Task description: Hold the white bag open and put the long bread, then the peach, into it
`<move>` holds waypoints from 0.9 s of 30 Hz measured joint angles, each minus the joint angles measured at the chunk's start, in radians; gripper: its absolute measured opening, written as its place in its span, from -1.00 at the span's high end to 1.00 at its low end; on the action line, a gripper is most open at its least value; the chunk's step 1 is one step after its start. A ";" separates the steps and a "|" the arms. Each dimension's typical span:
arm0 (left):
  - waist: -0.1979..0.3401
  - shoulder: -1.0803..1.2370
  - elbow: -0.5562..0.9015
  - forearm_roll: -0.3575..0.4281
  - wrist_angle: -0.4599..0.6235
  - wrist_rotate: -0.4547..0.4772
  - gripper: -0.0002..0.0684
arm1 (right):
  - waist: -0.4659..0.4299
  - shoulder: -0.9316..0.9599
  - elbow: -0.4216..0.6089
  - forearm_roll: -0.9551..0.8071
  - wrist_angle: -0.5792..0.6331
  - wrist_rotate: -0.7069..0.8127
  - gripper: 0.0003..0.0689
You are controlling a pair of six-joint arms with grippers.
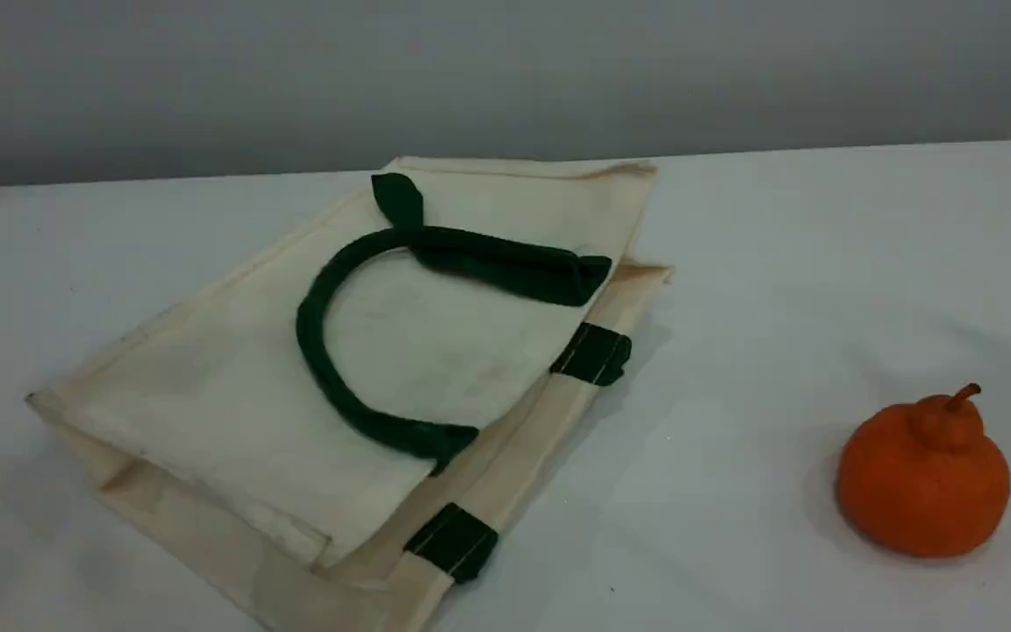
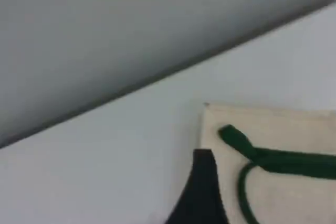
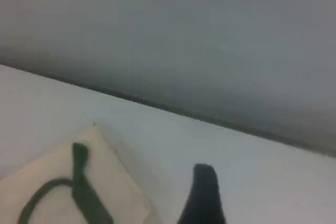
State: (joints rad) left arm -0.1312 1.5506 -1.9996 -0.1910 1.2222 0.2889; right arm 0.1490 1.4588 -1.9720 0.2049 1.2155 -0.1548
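Observation:
The white bag [image 1: 207,386] lies flat on the table at centre left, its mouth toward the right. One dark green handle [image 1: 308,329] is folded back in a loop over the top panel. The bag's far corner also shows in the left wrist view [image 2: 294,129] and in the right wrist view [image 3: 52,167]. Neither arm appears in the scene view. The left gripper's dark fingertip [image 2: 202,182] hovers by the bag's far left corner. Off the bag's far right side, over bare table, hangs the right gripper's fingertip [image 3: 203,192]. Nothing sits at either fingertip. The long bread and the peach are out of view.
A round orange stemmed fruit [image 1: 922,478] stands on the white table [image 1: 777,263] at the front right, well apart from the bag. A grey wall runs behind the table's far edge.

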 joint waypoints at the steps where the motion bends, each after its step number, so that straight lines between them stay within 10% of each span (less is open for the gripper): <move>1: 0.000 -0.022 0.011 0.016 0.001 -0.011 -0.66 | 0.000 -0.031 0.000 -0.011 0.012 0.010 -0.53; 27: 0.000 -0.811 0.729 0.079 0.000 -0.128 -0.66 | 0.000 -0.912 0.702 -0.100 0.007 0.181 -0.53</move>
State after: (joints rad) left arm -0.1312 0.7395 -1.2703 -0.1119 1.2221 0.1610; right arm 0.1490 0.5473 -1.2695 0.1044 1.2224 0.0266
